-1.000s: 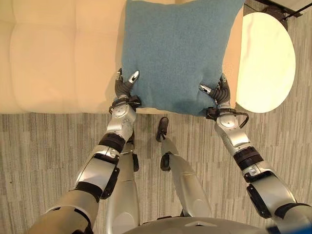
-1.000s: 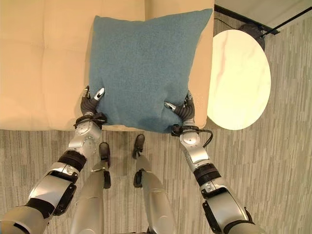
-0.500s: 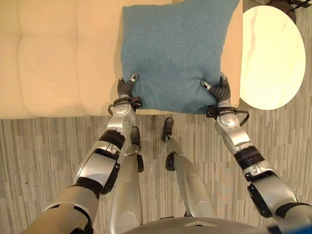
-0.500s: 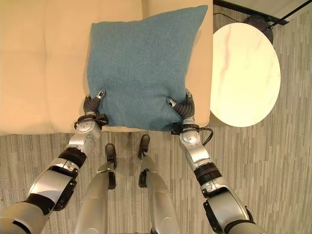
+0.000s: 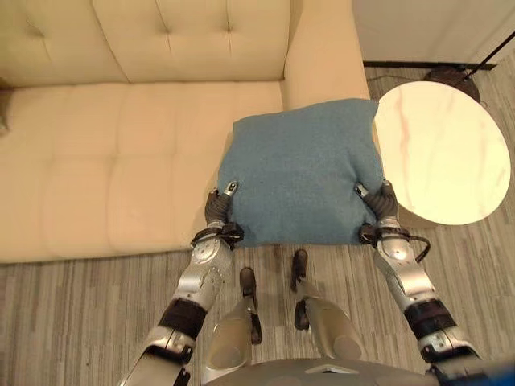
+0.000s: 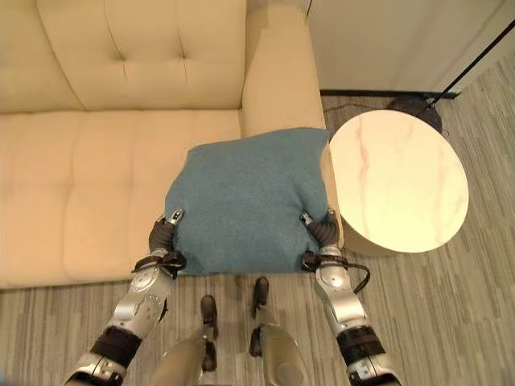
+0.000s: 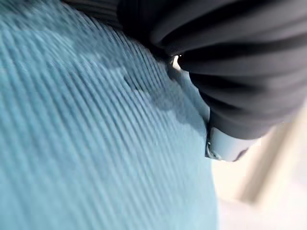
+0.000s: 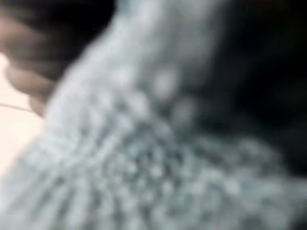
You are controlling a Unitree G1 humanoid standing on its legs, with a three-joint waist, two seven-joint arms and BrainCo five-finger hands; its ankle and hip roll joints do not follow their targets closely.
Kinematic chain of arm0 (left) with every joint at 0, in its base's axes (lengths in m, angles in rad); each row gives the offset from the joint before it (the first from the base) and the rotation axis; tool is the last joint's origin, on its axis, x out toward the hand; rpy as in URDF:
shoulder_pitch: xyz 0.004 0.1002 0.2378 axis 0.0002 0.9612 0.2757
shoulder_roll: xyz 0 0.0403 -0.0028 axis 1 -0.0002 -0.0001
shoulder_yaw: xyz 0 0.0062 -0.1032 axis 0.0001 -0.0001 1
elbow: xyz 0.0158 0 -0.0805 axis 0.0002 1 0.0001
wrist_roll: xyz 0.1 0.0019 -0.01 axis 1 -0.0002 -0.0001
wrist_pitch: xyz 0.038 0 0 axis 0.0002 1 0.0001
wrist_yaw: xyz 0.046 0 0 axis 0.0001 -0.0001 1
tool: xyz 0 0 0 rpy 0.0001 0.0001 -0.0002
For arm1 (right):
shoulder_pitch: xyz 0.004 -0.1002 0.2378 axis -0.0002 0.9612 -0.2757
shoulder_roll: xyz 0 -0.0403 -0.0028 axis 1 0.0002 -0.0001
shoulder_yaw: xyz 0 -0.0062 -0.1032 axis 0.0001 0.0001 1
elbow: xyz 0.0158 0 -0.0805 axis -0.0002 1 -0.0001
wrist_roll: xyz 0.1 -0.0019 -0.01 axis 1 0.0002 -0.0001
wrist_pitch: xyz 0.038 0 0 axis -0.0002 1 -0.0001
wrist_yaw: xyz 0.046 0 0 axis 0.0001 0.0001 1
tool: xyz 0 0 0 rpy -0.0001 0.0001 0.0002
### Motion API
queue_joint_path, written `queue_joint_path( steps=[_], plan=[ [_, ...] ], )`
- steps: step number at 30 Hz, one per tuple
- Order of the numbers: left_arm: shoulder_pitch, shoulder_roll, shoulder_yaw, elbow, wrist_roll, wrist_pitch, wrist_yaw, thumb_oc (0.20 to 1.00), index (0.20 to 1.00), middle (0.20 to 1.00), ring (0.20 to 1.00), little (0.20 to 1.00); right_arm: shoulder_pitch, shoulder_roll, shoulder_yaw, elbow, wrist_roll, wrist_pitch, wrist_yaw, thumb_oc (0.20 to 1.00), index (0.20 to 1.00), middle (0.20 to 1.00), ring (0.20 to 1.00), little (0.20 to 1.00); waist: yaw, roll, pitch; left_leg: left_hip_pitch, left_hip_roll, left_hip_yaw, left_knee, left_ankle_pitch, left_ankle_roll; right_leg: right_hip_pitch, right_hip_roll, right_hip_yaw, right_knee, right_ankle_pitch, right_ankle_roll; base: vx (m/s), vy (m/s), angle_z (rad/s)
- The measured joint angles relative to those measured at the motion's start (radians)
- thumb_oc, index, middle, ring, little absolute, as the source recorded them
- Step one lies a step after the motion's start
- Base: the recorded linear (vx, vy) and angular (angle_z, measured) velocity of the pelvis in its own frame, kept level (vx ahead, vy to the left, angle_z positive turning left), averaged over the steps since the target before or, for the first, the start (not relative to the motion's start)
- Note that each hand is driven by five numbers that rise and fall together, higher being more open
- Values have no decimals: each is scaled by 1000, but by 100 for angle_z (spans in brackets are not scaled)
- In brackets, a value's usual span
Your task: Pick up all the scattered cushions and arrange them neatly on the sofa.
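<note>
a cream tufted sofa [image 6: 121, 161] is stretching across a room floored in grey striped carpet [image 6: 451, 322] — its armrest [image 6: 278, 76] sitting just beside a round, pale marble-look side table [image 6: 398, 181]. a light wall [image 6: 386, 40] with a dark baseboard is running behind, a thin black pole [image 6: 475, 56] leaning across the corner.

Both silver-grey arms are reaching forward, the left hand [image 5: 219, 207] and right hand [image 5: 381, 203] each pinching a near corner of the blue fabric cushion [image 5: 302, 173].
</note>
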Motion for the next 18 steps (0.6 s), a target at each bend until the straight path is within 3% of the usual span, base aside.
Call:
queue_joint_path(
  steps=[4, 10, 11, 12, 13, 14, 15, 18],
  plan=[
    [69, -2, 16, -76, 0, -9, -18, 200, 200, 200, 200, 200, 65, -20, -21, -77, -7, -14, 42, 200, 200, 200, 200, 200, -6, 55, -41, 40, 3, -22, -16, 1, -2, 41, 3, -19, 0, -20, -1, 39, -60, 14],
    [168, -2, 18, -124, 8, -8, -48, 200, 200, 200, 200, 200, 176, -23, -33, -120, -2, -17, 80, 200, 200, 200, 200, 200, 0, 67, -52, 41, 19, -91, 1, 9, -24, 91, 11, -89, 0, -38, -14, -81, -68, 36],
    [175, -12, 12, -123, 8, -8, -48, 200, 200, 200, 200, 200, 180, -24, -32, -121, -1, -17, 85, 200, 200, 200, 200, 200, 5, 69, -52, 24, 19, -113, 15, 20, -36, 95, 13, -108, 1, -36, -18, -228, -20, 94],
    [166, -9, 3, -120, 8, -7, -48, 200, 200, 200, 200, 200, 197, -26, -41, -133, 8, -16, 84, 200, 200, 200, 200, 200, -3, 65, -51, -14, 7, -135, 53, 45, -73, 100, -9, -156, 0, -40, -18, -151, 27, 119],
    [158, -13, -4, -121, 8, -7, -48, 200, 200, 200, 200, 200, 203, -30, -48, -150, 8, -16, 83, 200, 200, 200, 200, 200, -11, 63, -50, -33, -2, -115, 72, 52, -95, 102, -30, -196, 1, -42, -48, -127, 54, 115],
    [158, -11, -4, -121, 8, -7, -48, 200, 200, 200, 200, 200, 194, -35, -51, -161, 8, -16, 85, 200, 200, 200, 200, 200, -5, 64, -49, -40, 12, -29, 101, 17, -77, 102, -37, -211, 1, -45, -72, -64, 100, 83],
    [159, 3, -1, -121, 7, -7, -48, 200, 200, 200, 200, 200, 194, -36, -42, -220, 7, -16, 86, 200, 200, 200, 200, 200, -8, 53, -45, -39, 62, 94, 218, -50, -50, 105, -63, -232, 3, -51, -78, -29, 135, 59],
    [158, -2, 3, -121, 7, -9, -63, 200, 200, 200, 200, 200, 193, -45, -63, -259, 5, -22, 94, 200, 200, 200, 200, 200, -40, 53, -46, 72, 110, 144, 174, -66, -63, 114, -95, -251, 30, -51, -43, 29, 162, 40]
  ],
)
